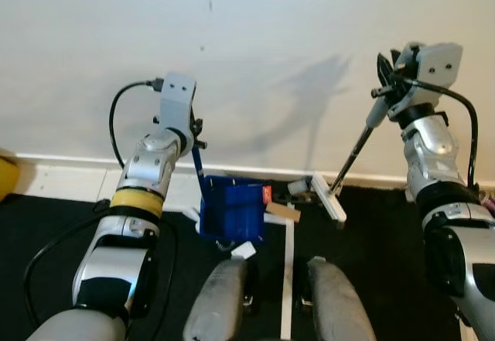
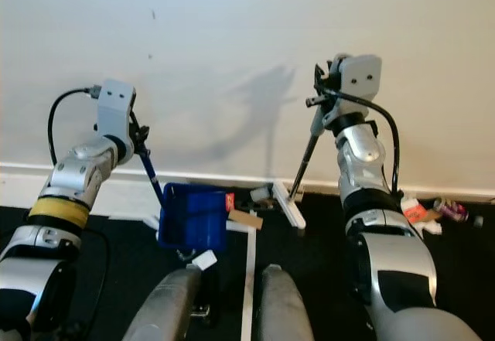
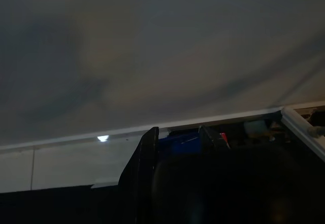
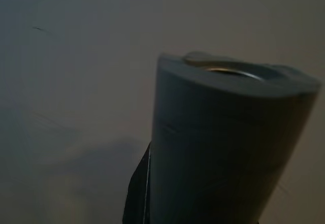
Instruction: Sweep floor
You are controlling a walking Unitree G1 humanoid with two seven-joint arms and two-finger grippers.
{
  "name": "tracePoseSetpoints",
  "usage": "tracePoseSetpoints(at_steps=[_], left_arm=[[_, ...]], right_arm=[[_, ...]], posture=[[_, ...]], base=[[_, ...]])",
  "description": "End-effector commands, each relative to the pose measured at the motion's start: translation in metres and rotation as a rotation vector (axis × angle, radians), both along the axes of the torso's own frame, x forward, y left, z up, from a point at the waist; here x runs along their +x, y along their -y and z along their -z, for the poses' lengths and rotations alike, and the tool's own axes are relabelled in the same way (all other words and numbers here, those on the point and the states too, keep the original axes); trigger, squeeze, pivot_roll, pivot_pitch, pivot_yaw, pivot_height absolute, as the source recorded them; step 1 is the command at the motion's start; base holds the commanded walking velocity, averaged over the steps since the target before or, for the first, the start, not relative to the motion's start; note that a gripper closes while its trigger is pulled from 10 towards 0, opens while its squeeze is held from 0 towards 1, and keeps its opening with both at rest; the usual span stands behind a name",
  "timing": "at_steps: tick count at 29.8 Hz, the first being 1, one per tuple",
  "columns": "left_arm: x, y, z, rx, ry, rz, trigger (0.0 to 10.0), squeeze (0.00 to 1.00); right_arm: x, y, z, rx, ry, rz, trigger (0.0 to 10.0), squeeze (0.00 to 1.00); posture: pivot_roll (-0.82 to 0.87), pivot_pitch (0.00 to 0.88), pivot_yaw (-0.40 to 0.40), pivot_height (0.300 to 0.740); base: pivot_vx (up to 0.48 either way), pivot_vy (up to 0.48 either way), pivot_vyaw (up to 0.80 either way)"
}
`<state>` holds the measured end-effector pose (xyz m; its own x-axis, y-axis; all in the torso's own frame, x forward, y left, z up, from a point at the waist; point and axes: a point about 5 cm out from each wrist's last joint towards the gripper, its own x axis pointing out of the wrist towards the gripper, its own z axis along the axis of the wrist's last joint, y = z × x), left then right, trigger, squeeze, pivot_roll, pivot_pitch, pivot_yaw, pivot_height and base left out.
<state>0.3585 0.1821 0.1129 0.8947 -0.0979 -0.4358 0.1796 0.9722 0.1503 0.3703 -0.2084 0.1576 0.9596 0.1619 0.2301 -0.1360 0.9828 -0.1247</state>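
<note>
Two tools gripped: broom (image 1: 352, 159) (right end effector (image 1: 384, 78)), dustpan (image 1: 230, 209) left.

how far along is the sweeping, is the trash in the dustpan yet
Mid-sweep. The left end effector holds the blue dustpan on the floor by the wall; the right end effector holds the broom beside it. Cardboard scrap sits at the dustpan's edge. Litter further right remains unswept.
</note>
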Motion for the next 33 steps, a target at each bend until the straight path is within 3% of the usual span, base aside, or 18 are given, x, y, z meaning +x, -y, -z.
tracePoseSetpoints(at_steps=[1, 13, 18, 26, 33], left_arm=[[-0.003, -0.002, 0.008, 0.010, -0.021, -0.002, 10.0, 0.00], [-0.007, -0.004, 0.015, 0.015, -0.056, 0.006, 10.0, 0.00], [-0.009, -0.004, 0.017, 0.008, -0.062, 0.008, 10.0, 0.00], [-0.013, -0.006, 0.019, 0.003, -0.070, 0.009, 10.0, 0.00], [-0.014, -0.006, 0.021, 0.007, -0.082, 0.021, 10.0, 0.00]], right_arm=[[0.000, 0.000, -0.003, 0.003, 0.027, 0.003, 10.0, 0.00], [0.000, -0.002, -0.003, -0.001, 0.026, -0.007, 10.0, 0.00], [-0.002, -0.002, -0.004, -0.056, 0.033, -0.033, 10.0, 0.00], [-0.010, 0.023, -0.006, -0.142, 0.040, 0.070, 10.0, 0.00], [-0.020, 0.048, 0.007, -0.200, -0.015, 0.243, 10.0, 0.00]], posture=[[0.04, 0.155, 0.056, 0.740], [0.04, 0.157, 0.054, 0.740], [0.04, 0.160, 0.051, 0.740], [0.03, 0.166, 0.050, 0.740], [0.04, 0.181, 0.069, 0.740]], base=[[0.322, 0.000, 0.00], [0.000, 0.000, 0.00], [0.000, 0.000, 0.00], [0.000, 0.000, 0.00], [0.000, 0.000, 0.00]])
